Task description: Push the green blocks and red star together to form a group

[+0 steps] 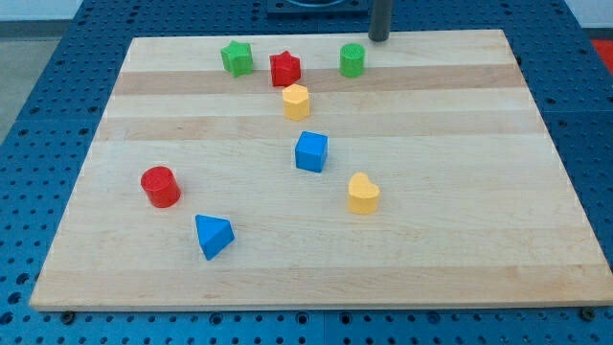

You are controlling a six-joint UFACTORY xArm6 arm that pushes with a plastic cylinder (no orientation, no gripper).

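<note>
My tip [378, 39], a plain rod with nothing to open or close, sits at the board's [536, 144] top edge, at one o'clock from the green cylinder [352, 60], just apart. Red star [284, 68] and green star [237, 57] line up toward nine o'clock, close together. No writing shows.

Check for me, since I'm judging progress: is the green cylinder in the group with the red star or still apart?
Apart. The green cylinder sits right of the red star with bare board between; my tip stands just upper right of it.
</note>
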